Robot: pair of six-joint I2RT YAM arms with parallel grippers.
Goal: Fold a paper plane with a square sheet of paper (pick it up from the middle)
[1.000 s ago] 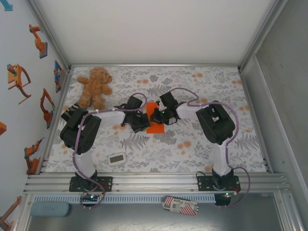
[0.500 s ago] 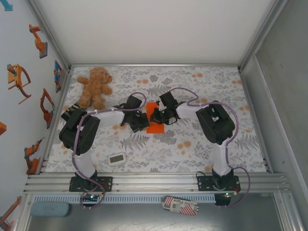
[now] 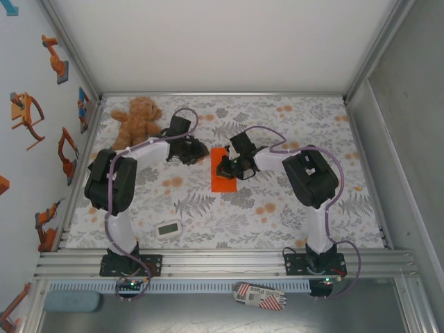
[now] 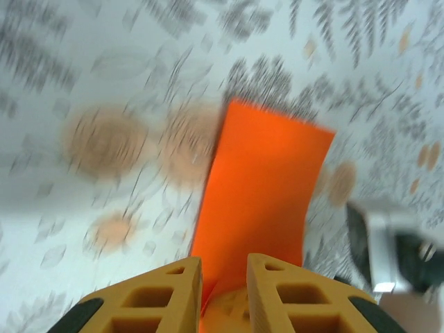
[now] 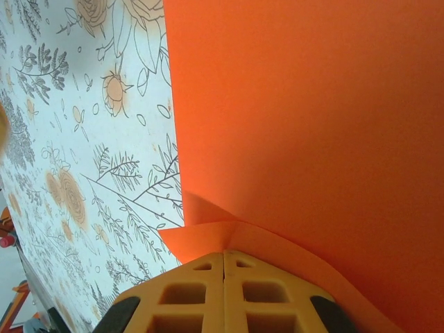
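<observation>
Locate the square sheet of paper (image 3: 220,182) on the floral-print table cover (image 3: 277,201). In the top view it lies flat to the right of the brown plush teddy bear (image 3: 135,125), a little nearer the arm bases and well apart from the bear. The sheet is thin, matte and bright orange. It shows as a narrow rectangle, not a full square.

Check the right gripper (image 3: 223,168), which sits on the edge of the sheet that faces away from the teddy bear. In the right wrist view its yellow, lattice-moulded fingers (image 5: 187,295) meet with no gap. A small raised flap of the orange paper (image 5: 312,104) runs into the fingertips, so treat this edge as pinched. The rest of the sheet lies smooth, with one straight edge against the printed leaves.

Check the left gripper (image 3: 200,150), which sits between the teddy bear and the sheet, just beside the sheet's near edge. The left wrist view is smeared. Even so, its two yellow fingers (image 4: 159,298) stand narrowly apart, and orange paper shows through the gap. You cannot tell whether either finger touches the sheet.

A small white rectangular timer (image 3: 167,229) lies on the cover nearer the arm bases than the teddy bear, well apart from it.
</observation>
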